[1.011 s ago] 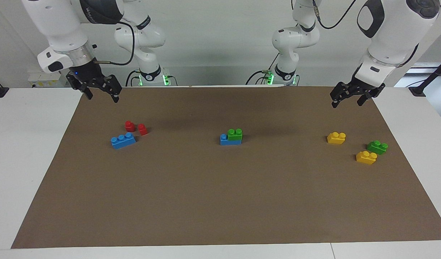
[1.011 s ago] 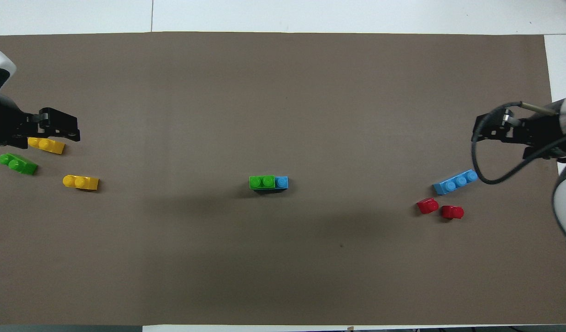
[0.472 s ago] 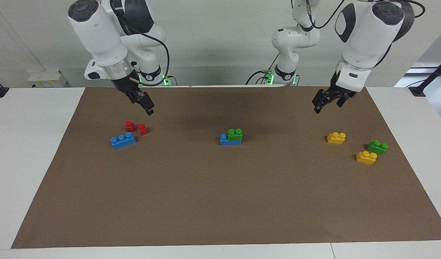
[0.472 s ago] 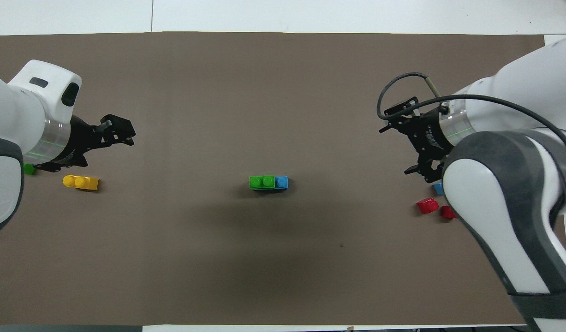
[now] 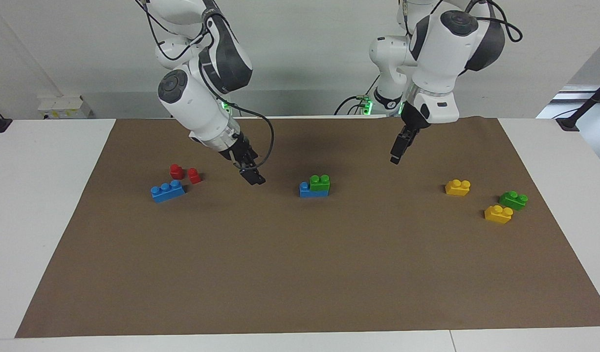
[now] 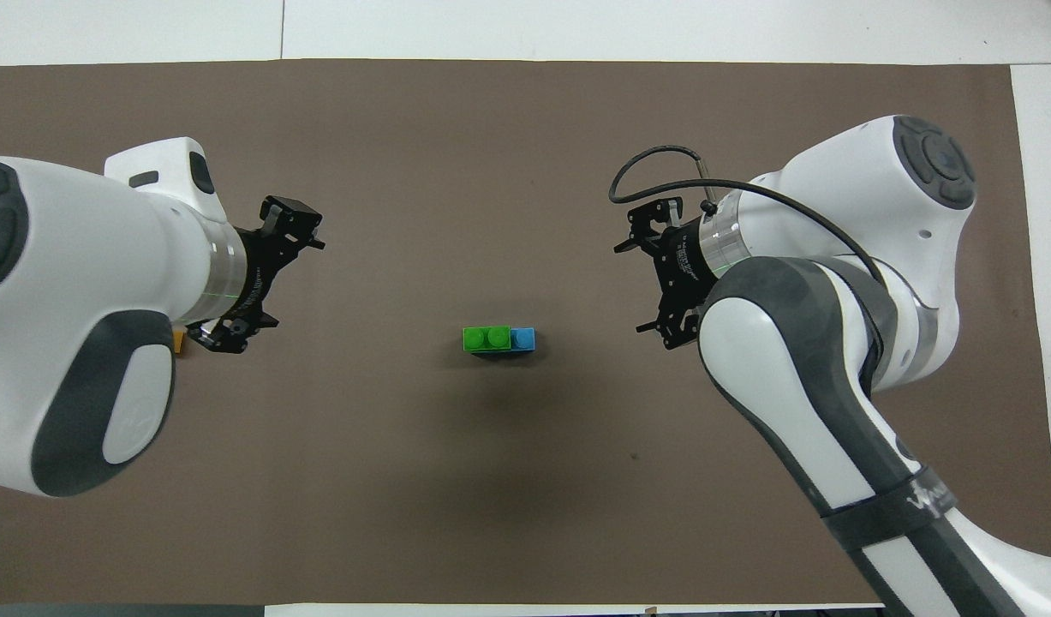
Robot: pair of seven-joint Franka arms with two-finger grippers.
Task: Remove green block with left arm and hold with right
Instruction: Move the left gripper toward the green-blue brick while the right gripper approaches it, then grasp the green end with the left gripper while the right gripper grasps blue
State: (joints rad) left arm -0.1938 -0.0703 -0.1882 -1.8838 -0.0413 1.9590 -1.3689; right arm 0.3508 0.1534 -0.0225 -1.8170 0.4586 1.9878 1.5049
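Green block [image 5: 320, 183], two studs, seated on a blue block [image 5: 313, 190] at the middle of the brown mat [image 5: 300, 274], covering all of it but one stud at the end toward the right arm; same stack in the overhead view, green block [image 6: 486, 339] on blue block [image 6: 522, 339].

Left end effector [image 5: 396, 153] up in the air over bare mat, toward the left arm's end from the stack, fingers apart, holding nothing, not touching the green block. From overhead, left end effector [image 6: 264, 274] well apart from the stack, both spread fingers plain to see.

Right end effector [image 5: 252, 175] up in the air over bare mat, between the stack and the red pieces, fingers apart, empty, clear of the stack. From overhead, right end effector [image 6: 653, 270] likewise open.

Toward the right arm's end: two small red blocks [image 5: 185, 173] side by side, and a second blue block [image 5: 167, 191] with three studs just beside them, a little farther from the robots.

Toward the left arm's end: a yellow block [image 5: 457, 187], a second yellow block [image 5: 498, 213], and a second green block [image 5: 513, 200] just beside the latter, all lying loose on the mat. White tabletop [image 5: 40, 205] showing around the mat.
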